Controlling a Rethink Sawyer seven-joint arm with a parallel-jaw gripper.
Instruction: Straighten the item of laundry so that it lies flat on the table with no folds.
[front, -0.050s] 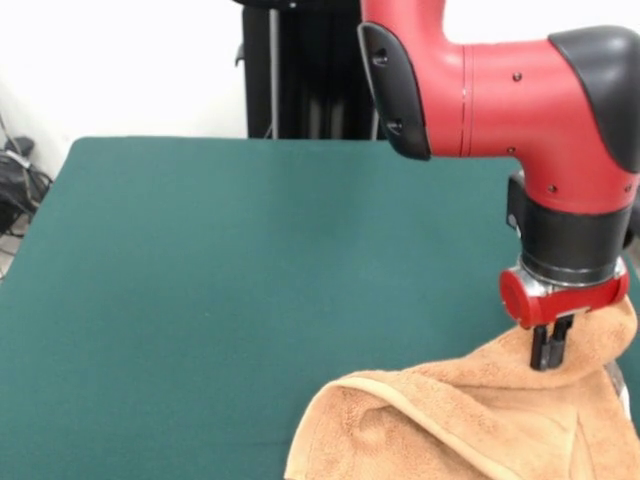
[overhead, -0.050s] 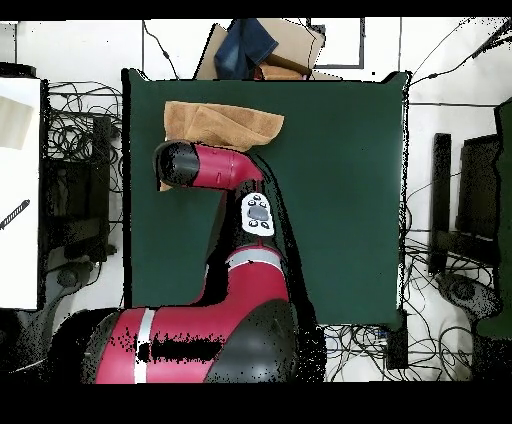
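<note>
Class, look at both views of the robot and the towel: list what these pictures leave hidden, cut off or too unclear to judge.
- The towel, front view: its near part is cut off by the bottom edge.
- The towel, overhead view: part lies under the arm.
- The gripper: hidden by the arm overhead; in the front view its jaws press into the cloth, so open or shut is unclear.
- The table: its right side is cut off in front.

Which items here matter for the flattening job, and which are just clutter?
In the job:
- towel, rumpled, at one table edge
- green table
- claw, down on the towel

Just lying about:
- cardboard box with blue cloth past the table edge
- cables on the floor
</note>
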